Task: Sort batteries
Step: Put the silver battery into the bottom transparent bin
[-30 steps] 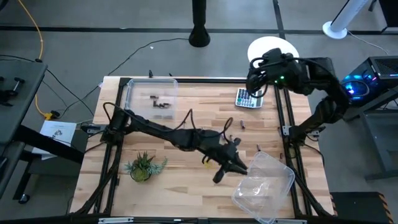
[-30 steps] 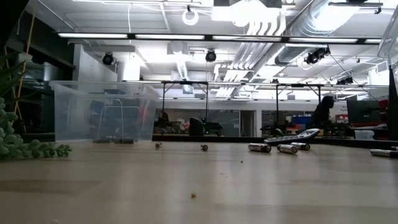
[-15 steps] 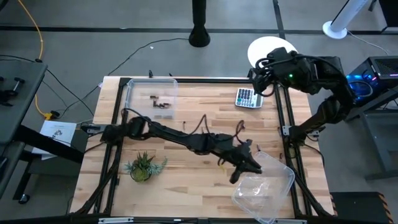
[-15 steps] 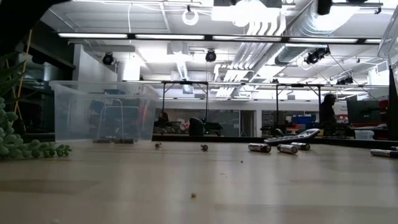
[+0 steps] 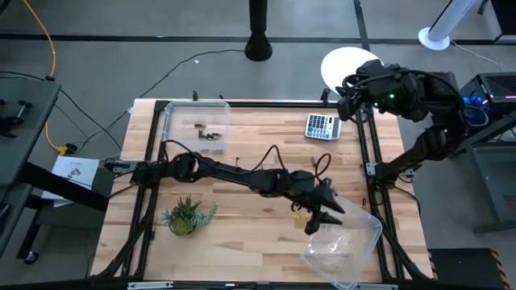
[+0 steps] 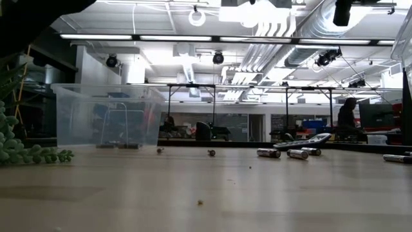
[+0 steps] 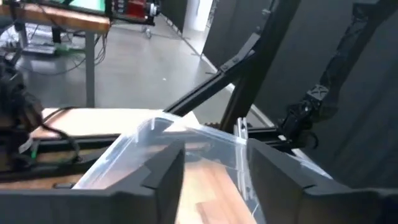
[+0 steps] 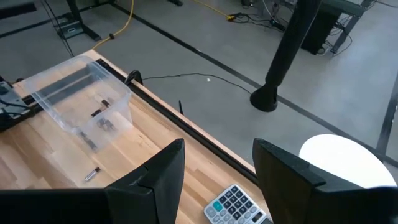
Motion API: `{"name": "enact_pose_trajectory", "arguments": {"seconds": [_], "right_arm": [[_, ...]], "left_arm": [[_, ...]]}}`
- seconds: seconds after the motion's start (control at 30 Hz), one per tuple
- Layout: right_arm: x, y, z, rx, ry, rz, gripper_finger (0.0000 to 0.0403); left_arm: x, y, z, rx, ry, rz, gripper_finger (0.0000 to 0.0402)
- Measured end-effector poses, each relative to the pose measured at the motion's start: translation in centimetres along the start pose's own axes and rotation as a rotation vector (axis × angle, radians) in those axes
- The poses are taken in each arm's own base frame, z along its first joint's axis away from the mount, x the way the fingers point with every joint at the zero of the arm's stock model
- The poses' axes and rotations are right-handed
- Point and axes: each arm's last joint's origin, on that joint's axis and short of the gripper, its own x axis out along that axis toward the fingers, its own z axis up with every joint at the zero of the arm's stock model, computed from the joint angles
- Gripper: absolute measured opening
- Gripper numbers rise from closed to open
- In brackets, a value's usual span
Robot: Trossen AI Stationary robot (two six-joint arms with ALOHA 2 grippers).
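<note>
High view: the left arm stretches across the wooden table (image 5: 242, 209), its left gripper (image 5: 319, 221) poised over the far left rim of a clear plastic bin (image 5: 355, 242) at the table's right front corner. Seen from the left wrist, the two dark fingers (image 7: 163, 177) stand apart with only the bin's clear wall showing in the gap — nothing is gripped between them.

The right arm waits raised over the table's far right corner, its right gripper (image 5: 348, 87) beyond the grey calculator (image 5: 321, 126); the right wrist view shows its fingers (image 8: 163, 167) spread wide and empty above the calculator (image 8: 237, 204).

Several batteries (image 5: 210, 133) lie inside a second clear bin (image 5: 172, 122) at the far left of the table, the same dark pieces showing on that bin's floor in the right wrist view (image 8: 104, 118). One battery (image 8: 92, 174) lies loose on the boards just outside that bin. From table height, more batteries (image 6: 288, 153) rest on the wood near the calculator (image 6: 308, 140) — at least three in a loose row, with two small ones (image 6: 211, 153) farther left.

A small green potted plant (image 5: 185, 216) sits near the table's left front edge.
</note>
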Motion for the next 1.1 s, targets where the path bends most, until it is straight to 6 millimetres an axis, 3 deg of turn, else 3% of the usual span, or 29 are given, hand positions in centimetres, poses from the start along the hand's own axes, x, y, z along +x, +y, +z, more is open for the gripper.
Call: {"name": "enact_pose_trajectory", "arguments": {"seconds": [0.1,0.17,0.37,0.5,0.57,0.67,0.87,1.0,1.1], "right_arm": [[-0.5,-0.3,-0.1,-0.002,-0.006,0.013,0.0183],[-1.0,-0.4,-0.3,0.0,-0.006,0.046,0.0183],[-1.6,1.1,-0.8,-0.047,0.07,0.256,0.0183],[-1.9,3.2,-1.4,-0.121,0.105,0.353,0.0183],[-2.1,4.4,-1.8,-0.147,0.116,0.382,0.0183],[-2.5,5.8,-2.3,-0.165,0.125,0.41,0.0183],[-3.6,6.9,-3.0,-0.122,0.067,0.361,0.0183],[-3.4,7.1,-2.8,-0.051,0.003,0.256,0.0183],[-2.6,7.4,-2.6,-0.043,-0.019,0.185,0.0183]], "left_arm": [[-0.8,0.5,0.7,0.022,0.043,0.022,0.0199],[-2.5,0.8,2.0,0.035,0.118,0.046,0.0205],[-10.9,3.4,8.1,0.078,0.257,0.18,0.0208],[-16.0,4.8,10.0,0.037,0.28,0.282,0.0208],[-18.0,5.2,9.8,0.018,0.289,0.348,0.0208],[-19.9,5.7,7.0,-0.038,0.361,0.48,0.0209],[-21.6,6.1,-2.5,-0.361,0.592,0.81,0.0209],[-22.8,6.9,-6.2,-0.546,0.643,1.053,0.0209],[-23.1,8.2,-7.8,-0.627,0.669,1.14,0.0209]]}}
